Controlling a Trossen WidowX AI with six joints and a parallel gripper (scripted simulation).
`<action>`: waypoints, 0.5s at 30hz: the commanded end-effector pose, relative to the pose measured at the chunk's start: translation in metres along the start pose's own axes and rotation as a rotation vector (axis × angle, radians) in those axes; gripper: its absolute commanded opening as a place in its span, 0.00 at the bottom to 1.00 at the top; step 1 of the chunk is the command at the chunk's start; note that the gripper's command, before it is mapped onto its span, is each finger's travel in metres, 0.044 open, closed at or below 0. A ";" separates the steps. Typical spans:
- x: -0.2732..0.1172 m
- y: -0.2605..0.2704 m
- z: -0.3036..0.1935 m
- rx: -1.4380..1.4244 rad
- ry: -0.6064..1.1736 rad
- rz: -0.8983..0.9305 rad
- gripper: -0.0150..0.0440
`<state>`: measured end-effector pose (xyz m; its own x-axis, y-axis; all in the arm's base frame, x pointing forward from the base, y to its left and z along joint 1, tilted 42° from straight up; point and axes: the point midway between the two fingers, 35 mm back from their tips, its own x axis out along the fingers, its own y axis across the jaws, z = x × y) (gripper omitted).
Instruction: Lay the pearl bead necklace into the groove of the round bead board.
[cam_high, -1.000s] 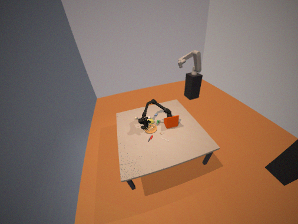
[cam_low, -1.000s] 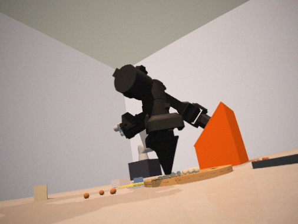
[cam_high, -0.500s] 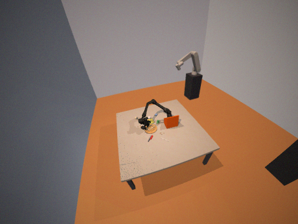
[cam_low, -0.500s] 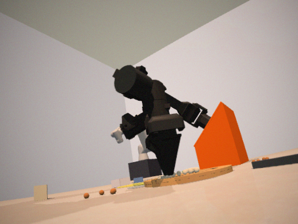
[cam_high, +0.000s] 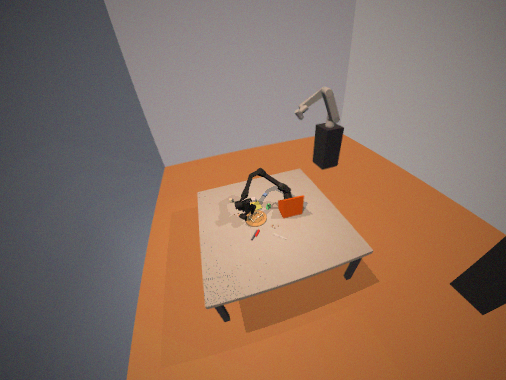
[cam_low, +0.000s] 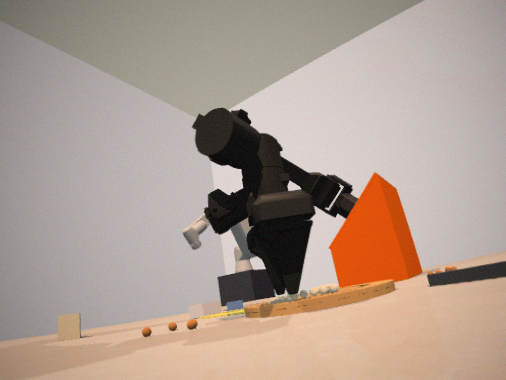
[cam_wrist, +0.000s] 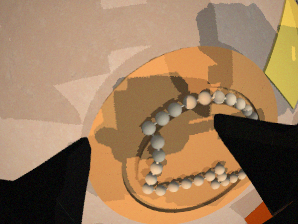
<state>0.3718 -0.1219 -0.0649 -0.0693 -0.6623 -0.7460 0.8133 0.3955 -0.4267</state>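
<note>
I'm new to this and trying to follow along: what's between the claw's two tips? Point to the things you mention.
Between the gripper's (cam_low: 289, 294) (cam_wrist: 153, 131) spread fingers, the wrist view shows part of the necklace (cam_wrist: 157, 142) lying on the wooden board (cam_low: 345, 296) (cam_wrist: 107, 187).

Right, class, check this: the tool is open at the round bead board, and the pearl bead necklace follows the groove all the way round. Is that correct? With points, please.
Not all the way round: the wrist view shows the pearl bead necklace (cam_high: 258, 216) (cam_low: 324, 289) (cam_wrist: 158, 156) cutting inside the groove (cam_wrist: 175, 210) on its left side. The tool (cam_high: 246, 218) (cam_low: 288, 293) (cam_wrist: 153, 132) is indeed open at the round bead board (cam_high: 256, 221) (cam_low: 325, 301) (cam_wrist: 107, 187).
</note>
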 end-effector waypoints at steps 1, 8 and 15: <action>-0.002 0.000 0.001 0.005 -0.002 0.002 1.00; -0.002 0.000 0.001 0.005 -0.002 0.002 1.00; -0.030 -0.001 -0.009 -0.171 -0.001 0.003 0.73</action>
<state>0.3678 -0.1154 -0.0602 -0.0821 -0.6624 -0.7446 0.7732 0.4290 -0.4669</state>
